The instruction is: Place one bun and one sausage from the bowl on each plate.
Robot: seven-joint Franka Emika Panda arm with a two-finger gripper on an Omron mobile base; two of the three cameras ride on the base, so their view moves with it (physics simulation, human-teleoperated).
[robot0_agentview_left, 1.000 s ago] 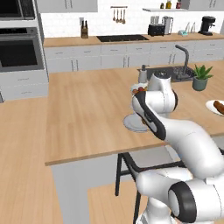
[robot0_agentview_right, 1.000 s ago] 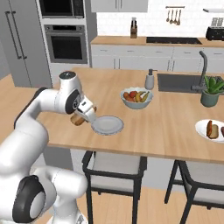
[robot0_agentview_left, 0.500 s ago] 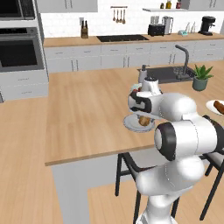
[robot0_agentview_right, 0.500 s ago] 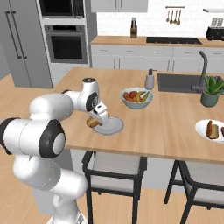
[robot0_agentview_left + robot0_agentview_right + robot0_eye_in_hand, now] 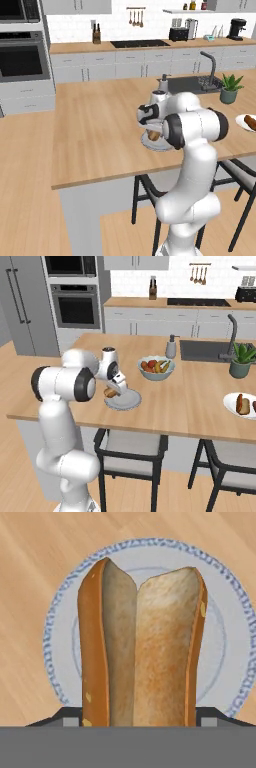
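Observation:
My gripper is shut on a split tan bun, held lengthwise between the fingers. Directly below it lies a grey plate with a speckled rim. In the base views the bun hangs just above the near-left part of that plate, with the gripper around it. A second, white plate at the counter's right end carries a sausage. The bowl is in view.
A pale bowl of coloured fruit stands behind the grey plate, with a soap dispenser, a sink and a potted plant further right. Stools stand under the counter's near edge.
The arm has swung right with the bun, from beside the grey plate's left edge to over the plate. The jaws have stayed shut on the bun.

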